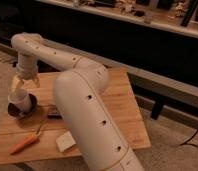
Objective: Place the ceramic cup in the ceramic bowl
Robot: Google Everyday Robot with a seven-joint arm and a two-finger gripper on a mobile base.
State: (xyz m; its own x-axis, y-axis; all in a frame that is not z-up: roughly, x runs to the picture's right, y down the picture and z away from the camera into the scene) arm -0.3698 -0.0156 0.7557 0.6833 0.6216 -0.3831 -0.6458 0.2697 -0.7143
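Where the view is nearest, the thick cream-white robot arm fills the foreground, its rounded segments dotted with small dark holes, and it hides much of the middle of the light wooden slatted table. Just left of the arm, near the front edge, lies a pale rectangular sponge-like block, partly tucked against the arm's side, and further left an orange carrot lies flat with its thin tip pointing down and to the left. Beyond these, a flat black rectangular block peeks out beside the arm (most of it is covered). At the left edge of the table sits the small round dark maroon-brown ceramic bowl, and the plain cream-white tapered ceramic cup stands inside it, tilted a little, its lower part within the bowl's rim. Directly above, the two-finger gripper hangs from the arm's wrist with its tan fingers spread apart; the right one does not touch the cup, but whether the left one touches it cannot be made out. Behind the table runs a long dark counter, with small unclear objects along its top at the far edge.
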